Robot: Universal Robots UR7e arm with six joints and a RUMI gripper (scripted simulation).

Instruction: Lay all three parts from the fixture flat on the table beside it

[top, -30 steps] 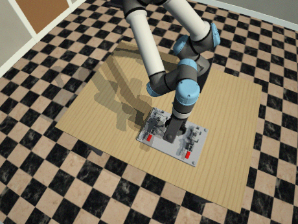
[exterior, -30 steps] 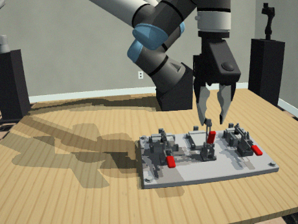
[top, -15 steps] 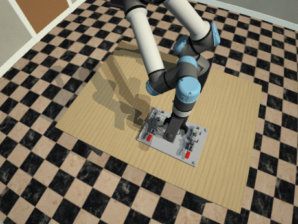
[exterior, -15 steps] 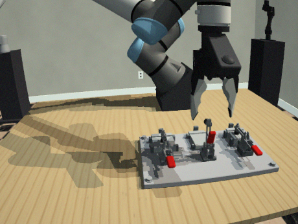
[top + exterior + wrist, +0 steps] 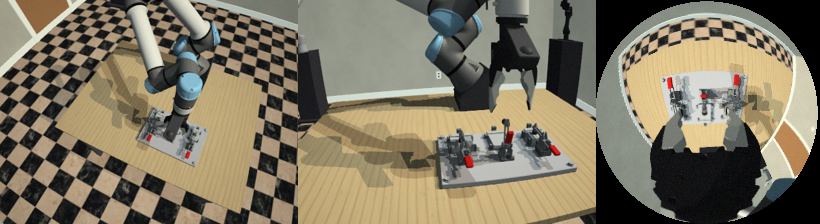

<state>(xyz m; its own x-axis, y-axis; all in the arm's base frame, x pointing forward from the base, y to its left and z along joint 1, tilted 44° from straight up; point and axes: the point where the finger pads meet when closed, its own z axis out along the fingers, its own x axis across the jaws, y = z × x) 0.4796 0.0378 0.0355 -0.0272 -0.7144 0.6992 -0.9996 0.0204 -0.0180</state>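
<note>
The middle part (image 5: 495,141) (image 5: 701,116) is lying below the open jaws and, in the exterior view, a little left of their midpoint; the wrist view is showing it between the fingertips. Its long axis is hard to tell. It is looking like a pale grey, flat-topped block, still seated in the fixture (image 5: 162,147) (image 5: 492,175) (image 5: 703,80), between the worktop's middle and its near edge in the exterior view.

Just beside the part, the middle clamp (image 5: 504,153) is standing with its arm raised, its red handle (image 5: 509,137) (image 5: 704,96) upright, so this part is probably free to lift. The left clamp's handle (image 5: 149,138) (image 5: 469,161) (image 5: 736,80) and the right clamp's handle (image 5: 188,155) (image 5: 554,150) (image 5: 669,83), as the exterior view shows them, are lying low; those two are probably still holding their parts.

The gripper (image 5: 175,125) (image 5: 510,110) (image 5: 704,108) is hovering above, jaws apart with nothing between them. Going for the middle part would be calling for a descent that is clearing the raised clamp arm; a finger could catch it.
</note>
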